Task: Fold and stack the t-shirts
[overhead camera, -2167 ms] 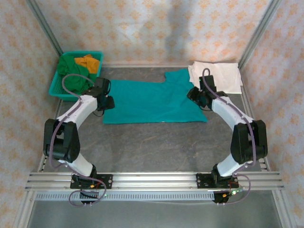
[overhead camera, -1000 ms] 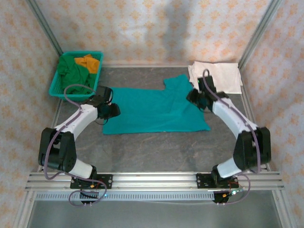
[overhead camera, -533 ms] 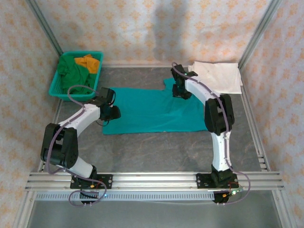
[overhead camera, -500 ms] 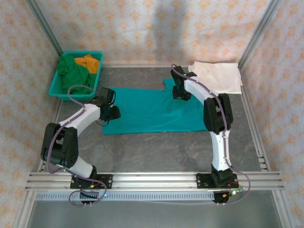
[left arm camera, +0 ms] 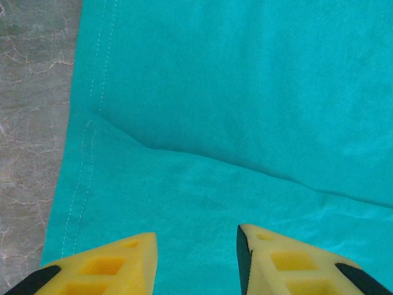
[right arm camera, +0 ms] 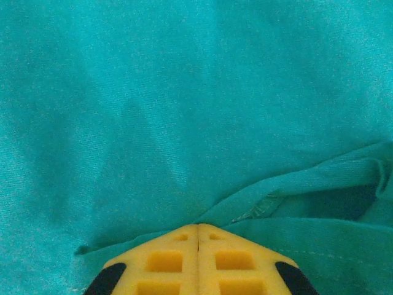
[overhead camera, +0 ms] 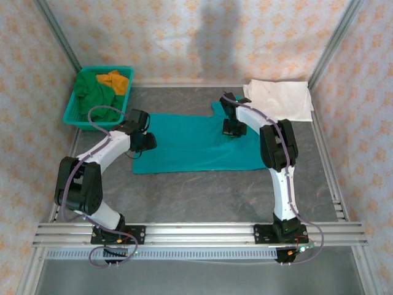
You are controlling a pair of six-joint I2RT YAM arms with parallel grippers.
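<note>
Cloth from the teal t-shirt (overhead camera: pixel 184 144) is pinched in my right gripper (right arm camera: pixel 198 228), jaws pressed together on a raised fold near the sleeve end, I judge to carry that side over for a fold. My left gripper (left arm camera: pixel 196 239) hovers with fingers parted over the hem end, holding nothing, likely lined up to take that edge. The shirt lies flat in the middle of the table (overhead camera: pixel 202 196), long axis left to right, hem leftward, sleeve toward the white t-shirt (overhead camera: pixel 279 99) at the far right corner.

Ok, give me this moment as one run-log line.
teal shirt: spread flat | left gripper: open over its hem | right gripper: shut on its fold near sleeve | white shirt: folded, back right
</note>
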